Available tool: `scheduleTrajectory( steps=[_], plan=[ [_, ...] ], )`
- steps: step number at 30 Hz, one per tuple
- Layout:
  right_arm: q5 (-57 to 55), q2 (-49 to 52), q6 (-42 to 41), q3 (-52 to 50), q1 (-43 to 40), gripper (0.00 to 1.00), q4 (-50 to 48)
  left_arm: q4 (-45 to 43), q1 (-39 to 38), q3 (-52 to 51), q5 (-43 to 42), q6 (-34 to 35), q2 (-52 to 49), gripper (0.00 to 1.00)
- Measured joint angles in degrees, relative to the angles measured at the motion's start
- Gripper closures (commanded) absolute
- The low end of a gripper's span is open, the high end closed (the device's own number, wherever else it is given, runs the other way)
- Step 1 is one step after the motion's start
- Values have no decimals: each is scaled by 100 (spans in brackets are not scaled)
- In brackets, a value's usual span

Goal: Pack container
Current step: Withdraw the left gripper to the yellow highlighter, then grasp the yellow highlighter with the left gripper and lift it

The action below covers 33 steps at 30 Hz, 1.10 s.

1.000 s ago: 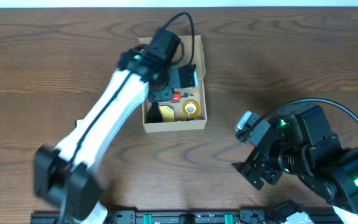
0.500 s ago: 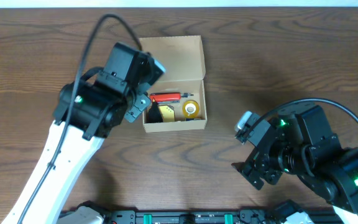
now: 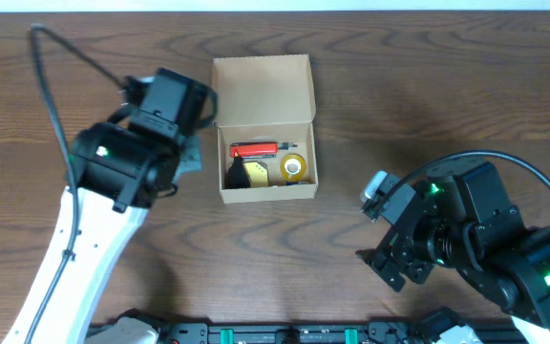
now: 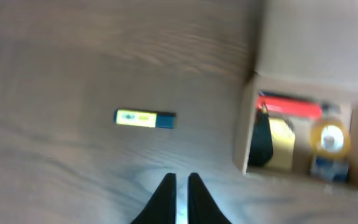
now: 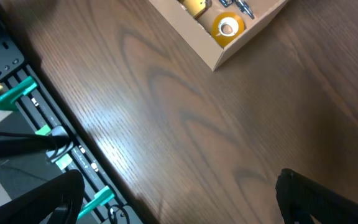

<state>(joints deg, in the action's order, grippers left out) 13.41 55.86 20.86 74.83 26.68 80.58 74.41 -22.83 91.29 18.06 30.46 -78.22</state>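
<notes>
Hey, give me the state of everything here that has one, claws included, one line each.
container, lid flap open
red tool, lying inside the container
tape roll, flat inside the container
yellow-blue stick, loose on the table, outside the container
left claw, shut, empty
right claw, open, empty

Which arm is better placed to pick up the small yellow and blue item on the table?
Left. The left gripper points at the yellow and blue item, close ahead, beside the cardboard box. The right gripper is open but on the box's other side.
</notes>
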Motion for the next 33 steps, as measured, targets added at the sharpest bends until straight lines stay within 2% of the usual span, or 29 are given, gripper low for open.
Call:
scheduleTrajectory(
  steps=[1, 3, 7, 12, 20, 24, 28, 33],
  plan=[
    [2, 0, 0, 0, 0, 1, 0, -17, 142, 0, -11, 164, 0, 86],
    [2, 0, 0, 0, 0, 1, -2, -144, 496, -22, -155, 448, 0, 72],
    [2, 0, -2, 0, 0, 1, -2, -597, 1189, -393, -605, 741, 0, 62],
    [2, 0, 0, 0, 0, 1, -2, -1123, 1768, -1338, -1099, 1202, -7, 61],
    [-2, 0, 0, 0, 0, 1, 2, -2116, 1963, -2846, -1235, 2597, -11, 42],
    [0, 0, -2, 0, 0, 1, 0, -2487, 2000, -3362, -1226, 3237, -11, 36],
    [-2, 0, -2, 0, 0, 1, 2, -2916, 2135, -3786, -1169, 3897, -11, 35],
    [0, 0, -2, 0, 0, 1, 0, -3202, 2256, -3971, -1152, 4286, -131, 32]
  ],
)
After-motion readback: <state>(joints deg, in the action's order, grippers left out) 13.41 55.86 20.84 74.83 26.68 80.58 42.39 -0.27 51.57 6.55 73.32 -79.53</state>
